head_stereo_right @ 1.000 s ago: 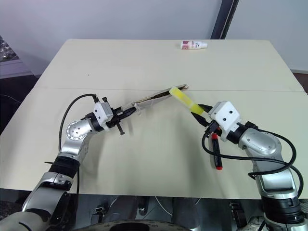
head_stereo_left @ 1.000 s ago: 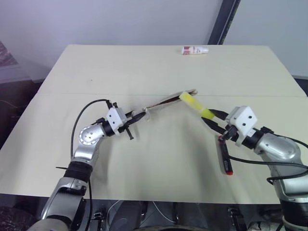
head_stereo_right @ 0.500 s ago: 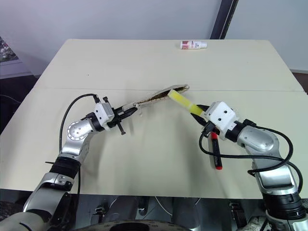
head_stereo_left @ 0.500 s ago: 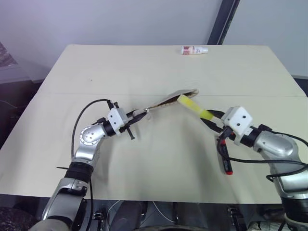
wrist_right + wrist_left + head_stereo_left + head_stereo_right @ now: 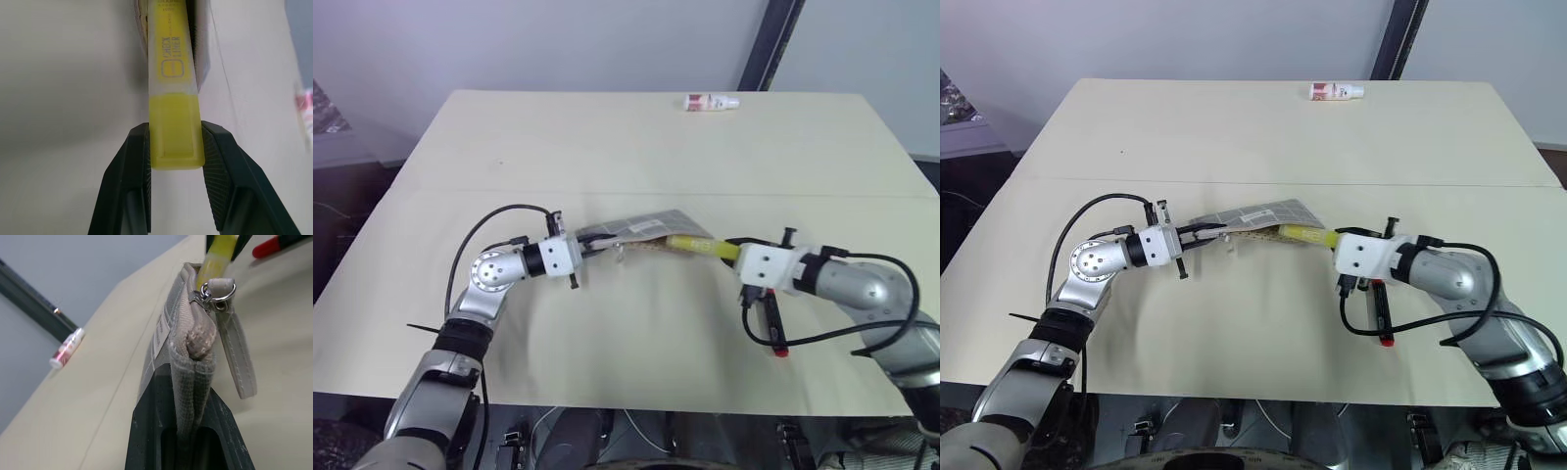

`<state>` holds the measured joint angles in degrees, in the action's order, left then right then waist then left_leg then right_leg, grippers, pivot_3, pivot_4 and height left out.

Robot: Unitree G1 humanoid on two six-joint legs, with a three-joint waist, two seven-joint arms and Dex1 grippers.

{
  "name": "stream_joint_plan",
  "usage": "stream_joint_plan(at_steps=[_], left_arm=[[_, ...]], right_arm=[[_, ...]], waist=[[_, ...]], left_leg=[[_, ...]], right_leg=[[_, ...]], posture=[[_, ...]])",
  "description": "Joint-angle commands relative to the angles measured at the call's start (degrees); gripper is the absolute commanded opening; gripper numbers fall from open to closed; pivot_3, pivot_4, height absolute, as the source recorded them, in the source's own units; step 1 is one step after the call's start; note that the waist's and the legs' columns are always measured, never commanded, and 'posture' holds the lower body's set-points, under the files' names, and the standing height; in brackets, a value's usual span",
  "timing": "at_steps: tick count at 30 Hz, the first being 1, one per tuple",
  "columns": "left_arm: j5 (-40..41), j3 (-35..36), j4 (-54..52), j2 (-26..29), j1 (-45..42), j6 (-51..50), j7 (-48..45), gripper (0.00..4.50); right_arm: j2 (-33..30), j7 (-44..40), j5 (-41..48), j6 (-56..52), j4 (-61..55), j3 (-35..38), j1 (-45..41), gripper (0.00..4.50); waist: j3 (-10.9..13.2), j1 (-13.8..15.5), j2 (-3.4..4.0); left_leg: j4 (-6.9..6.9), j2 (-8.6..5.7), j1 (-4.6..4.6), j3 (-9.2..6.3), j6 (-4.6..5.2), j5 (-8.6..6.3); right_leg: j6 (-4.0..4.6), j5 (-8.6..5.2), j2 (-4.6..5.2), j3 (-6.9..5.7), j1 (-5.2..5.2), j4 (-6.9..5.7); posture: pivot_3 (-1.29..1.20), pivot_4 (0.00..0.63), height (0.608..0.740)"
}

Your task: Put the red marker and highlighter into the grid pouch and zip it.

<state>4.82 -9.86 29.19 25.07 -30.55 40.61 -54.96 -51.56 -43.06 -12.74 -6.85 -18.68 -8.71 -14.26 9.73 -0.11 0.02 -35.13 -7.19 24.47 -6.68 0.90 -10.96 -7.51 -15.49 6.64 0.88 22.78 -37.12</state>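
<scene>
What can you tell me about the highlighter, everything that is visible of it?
The highlighter is a short, chunky pen of fluorescent-yellow plastic, with black print on its paler barrel. The right gripper is shut on its solid yellow end and holds it nearly level above the table. Its other end is inside the open mouth of the grid pouch, which the left gripper clamps by one end. How deep it reaches is hidden.

Woven grey cloth grid pouch [image 5: 188,340] with metal zip ring [image 5: 218,289]; translucent glossy plastic highlighter [image 5: 173,98]; matt table [image 5: 626,137]
</scene>
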Motion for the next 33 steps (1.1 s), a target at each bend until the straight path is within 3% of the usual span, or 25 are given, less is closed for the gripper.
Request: stream_joint_plan(at_steps=[1,5,10,16,18,20,25,33], left_arm=[[6.01,1.11,-0.74,0.04,-1.57,-1.35,-4.37,0.00],[10.47,2.17,-1.21,-0.40,-2.29,-4.88,-8.20,0.00],[12.86,4.06,-1.79,-0.80,-3.03,-7.34,-10.06,0.00],[10.29,5.40,-0.15,0.02,-2.80,-6.07,-9.21,0.00],[10.15,5.82,0.19,-0.32,-2.38,-6.61,-8.23,0.00],[9.73,5.76,0.34,-0.41,-1.87,-6.30,-7.85,0.00],[9.27,5.97,0.69,-0.55,-1.30,-5.26,-6.94,0.00],[8.12,6.24,4.16,-2.22,-2.40,-1.86,-4.80,0.00]], right_arm=[[4.40,1.32,-3.58,3.56,0.48,-4.46,-4.04,0.87],[11.31,3.31,-6.49,5.34,1.51,-8.44,-8.71,0.87],[14.86,3.67,-5.78,10.60,3.57,-9.32,-9.72,0.87],[13.80,2.42,1.36,9.45,2.84,-1.97,-5.95,3.79],[14.56,0.87,9.00,6.33,0.13,2.42,-4.36,4.44],[15.02,-0.48,16.92,1.21,-3.25,6.94,-2.64,4.44],[14.36,0.55,25.40,-11.19,-13.24,13.53,7.66,4.44],[22.27,17.31,20.64,-24.84,-22.10,18.04,26.22,4.44]], waist=[[0.01,-0.21,-0.02],[0.02,-0.54,-0.03],[0.03,-0.31,-0.05],[0.03,-0.37,-0.05],[0.03,-0.40,-0.05],[0.03,-0.39,-0.06],[0.03,-0.23,-0.06],[0.03,0.87,-0.05]], left_leg=[[0.00,0.03,0.00,-0.01,0.06,0.04],[0.04,0.02,0.01,-0.02,0.07,0.05],[-0.01,-0.03,0.01,-0.04,0.08,0.06],[0.00,-0.04,0.01,-0.05,0.08,0.05],[0.00,-0.04,0.00,-0.04,0.08,0.05],[0.00,-0.03,0.00,-0.06,0.08,0.05],[0.05,-0.01,0.00,-0.10,0.08,0.05],[0.00,-0.02,0.00,-0.05,-0.02,-0.03]], right_leg=[[0.00,0.00,-0.05,-0.01,0.00,0.00],[-0.01,0.00,-0.13,0.00,0.03,-0.01],[0.00,0.01,-0.14,-0.01,0.00,-0.01],[0.00,0.01,-0.14,0.00,0.01,-0.01],[0.00,0.01,-0.14,0.00,0.00,-0.02],[0.00,0.01,-0.15,0.01,0.00,-0.03],[0.01,0.01,-0.13,0.00,0.01,-0.01],[0.03,0.00,-0.03,0.04,0.02,-0.02]], posture=[[0.00,0.150,0.740],[0.00,0.150,0.740],[0.00,0.150,0.740],[0.00,0.150,0.740],[0.00,0.150,0.740],[0.00,0.150,0.740],[0.00,0.150,0.740],[0.00,0.150,0.740]])
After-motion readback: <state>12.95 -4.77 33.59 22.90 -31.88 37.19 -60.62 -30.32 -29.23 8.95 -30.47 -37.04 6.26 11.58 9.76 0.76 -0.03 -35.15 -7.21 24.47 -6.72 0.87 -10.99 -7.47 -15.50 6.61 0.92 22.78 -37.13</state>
